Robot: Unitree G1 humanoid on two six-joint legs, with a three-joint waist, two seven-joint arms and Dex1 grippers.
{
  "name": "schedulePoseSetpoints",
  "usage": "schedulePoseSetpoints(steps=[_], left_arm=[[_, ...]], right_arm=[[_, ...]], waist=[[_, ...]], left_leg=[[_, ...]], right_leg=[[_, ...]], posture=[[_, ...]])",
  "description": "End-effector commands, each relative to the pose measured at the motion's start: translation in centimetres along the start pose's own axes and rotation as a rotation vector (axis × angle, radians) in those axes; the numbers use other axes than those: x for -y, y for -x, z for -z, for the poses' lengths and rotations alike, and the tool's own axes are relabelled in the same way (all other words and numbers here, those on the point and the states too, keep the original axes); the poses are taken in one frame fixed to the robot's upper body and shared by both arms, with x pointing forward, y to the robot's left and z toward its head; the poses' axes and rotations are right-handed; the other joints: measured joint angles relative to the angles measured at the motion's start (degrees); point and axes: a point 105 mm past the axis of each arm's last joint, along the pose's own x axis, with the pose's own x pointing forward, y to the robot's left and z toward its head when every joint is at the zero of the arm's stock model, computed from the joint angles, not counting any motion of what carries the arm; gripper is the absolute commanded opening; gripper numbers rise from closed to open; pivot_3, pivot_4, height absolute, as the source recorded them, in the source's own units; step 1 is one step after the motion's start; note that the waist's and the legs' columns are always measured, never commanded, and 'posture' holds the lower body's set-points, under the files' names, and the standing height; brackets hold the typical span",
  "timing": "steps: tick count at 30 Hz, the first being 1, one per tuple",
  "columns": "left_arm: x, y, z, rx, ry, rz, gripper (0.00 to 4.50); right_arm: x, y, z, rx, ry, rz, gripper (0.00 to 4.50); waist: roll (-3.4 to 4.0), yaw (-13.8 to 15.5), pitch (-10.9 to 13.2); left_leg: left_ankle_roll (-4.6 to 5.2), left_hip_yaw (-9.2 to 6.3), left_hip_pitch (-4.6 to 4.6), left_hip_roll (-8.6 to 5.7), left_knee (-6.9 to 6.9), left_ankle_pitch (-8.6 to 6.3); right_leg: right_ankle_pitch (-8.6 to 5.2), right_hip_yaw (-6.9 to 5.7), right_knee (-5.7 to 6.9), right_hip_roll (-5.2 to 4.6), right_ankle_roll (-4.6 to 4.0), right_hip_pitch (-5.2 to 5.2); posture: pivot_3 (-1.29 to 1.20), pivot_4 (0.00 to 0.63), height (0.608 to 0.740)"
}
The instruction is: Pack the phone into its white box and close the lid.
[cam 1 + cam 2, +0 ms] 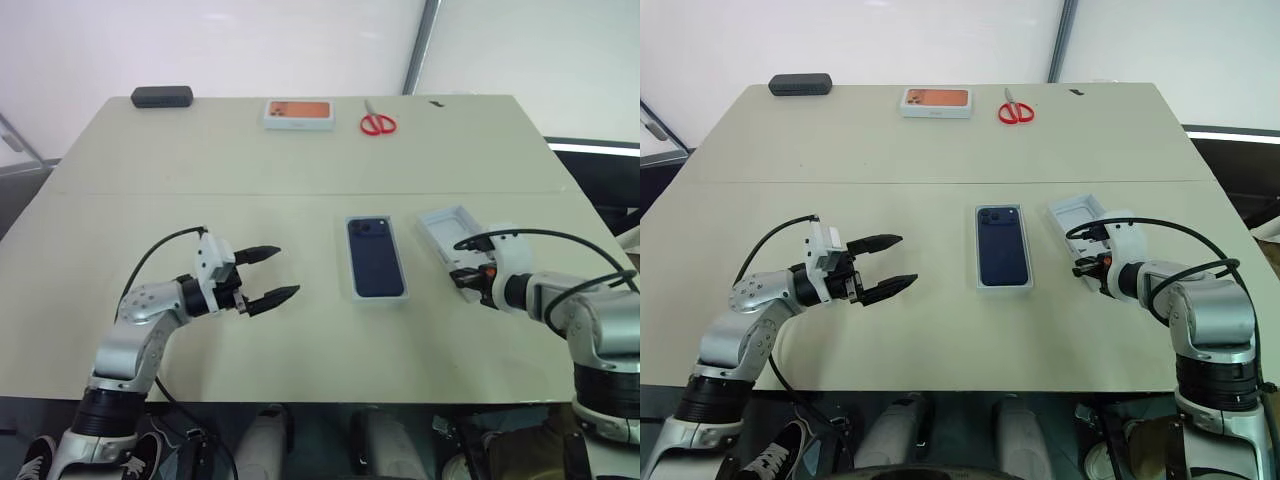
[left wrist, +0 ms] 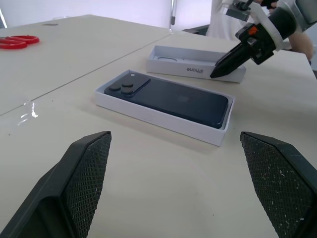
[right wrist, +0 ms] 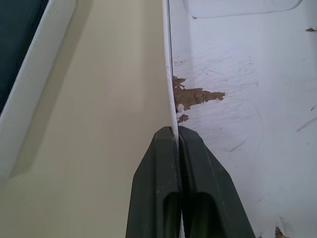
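Beige tabletop [image 1: 250, 180] under a white wall carries everything, and the white box [image 1: 378, 296] sits near its middle, serving as the landmark. The phone [image 1: 376, 257] already lies inside that box, back up, camera cluster at the far end. Just to the right of the box, at a slight angle and close to it, lies the lid [image 1: 441, 226], open side up with its plain white inside showing.

The right gripper [image 1: 468, 282] is at the lid's near end, on the far side of it from the box, its two black fingers pinched together on the lid's thin side wall; the right wrist view shows that wall clamped between them. The left gripper [image 1: 270, 274] hovers well to the left of the box, fingers spread wide and holding nothing, aimed toward it.

Packing looks done, so the step in hand is probably the lid pickup. Next the lid would need lifting, flipping so its hollow faces down, lining up squarely over the box and pressing on; the free hand could steady the box
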Motion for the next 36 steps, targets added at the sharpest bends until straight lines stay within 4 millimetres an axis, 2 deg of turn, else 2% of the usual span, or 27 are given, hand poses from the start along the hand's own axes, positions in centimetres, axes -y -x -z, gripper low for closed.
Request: schedulePoseSetpoints(steps=[1,5,7,15,21,25,33,36], left_arm=[[0.1,-0.3,-0.5,0.015,-0.023,0.006,4.4],[0.1,-0.5,-0.5,0.017,-0.02,0.003,4.4],[0.2,-0.6,-0.4,0.017,-0.018,0.004,4.4],[0.6,-1.2,0.0,0.019,-0.01,0.004,4.4],[0.8,-1.5,0.1,0.029,-0.01,-0.011,4.4],[1.0,-1.6,0.2,0.033,-0.007,-0.022,4.4],[1.1,-1.4,0.3,0.03,-0.008,-0.033,4.4],[1.1,-1.6,0.2,0.033,-0.012,-0.039,4.4]], right_arm=[[-0.5,0.9,-1.6,0.053,-0.042,0.011,0.88],[-0.6,1.1,-3.0,0.074,-0.051,0.048,2.84],[-0.6,1.1,-3.0,0.06,-0.037,0.061,3.85],[-1.4,0.4,-2.9,0.014,-0.007,0.059,3.85],[-1.2,0.0,-2.7,-0.026,0.073,0.094,3.85],[-1.1,-0.6,-1.7,-0.061,0.108,0.101,3.85],[-1.3,-1.1,-2.0,-0.049,0.141,0.09,3.85],[-0.8,-1.2,-1.6,-0.065,0.179,0.121,2.97]], waist=[[0.01,0.0,0.0],[0.02,0.0,0.0],[0.02,0.0,0.0],[0.03,-0.1,0.0],[0.03,-0.1,0.0],[0.03,-0.1,0.0],[0.03,-0.1,0.0],[0.03,-0.1,0.0]], left_leg=[[0.0,0.0,0.0,0.0,0.0,0.0],[0.0,0.01,0.0,0.0,0.0,0.0],[0.0,0.01,0.0,0.0,0.0,0.0],[0.0,0.02,0.0,-0.01,-0.01,0.0],[0.01,0.02,0.0,-0.01,-0.01,0.0],[0.01,0.02,0.0,-0.02,-0.01,0.0],[0.01,0.02,0.0,-0.01,0.0,0.0],[0.01,0.02,0.0,-0.01,0.0,0.0]], right_leg=[[0.0,0.01,0.01,0.0,0.0,-0.01],[0.0,0.01,0.03,-0.01,0.0,-0.03],[0.0,0.01,0.03,-0.02,0.0,-0.03],[0.0,0.02,0.04,-0.01,0.0,-0.03],[0.01,0.01,0.04,0.01,0.01,-0.04],[0.01,0.01,0.04,0.0,0.01,-0.04],[0.01,0.01,0.04,0.02,0.01,-0.04],[0.01,0.01,0.04,0.02,0.01,-0.04]], posture=[[0.0,0.15,0.74],[0.0,0.15,0.74],[0.0,0.15,0.74],[0.0,0.15,0.74],[0.0,0.15,0.74],[0.0,0.15,0.74],[0.0,0.15,0.74],[0.0,0.15,0.74]])
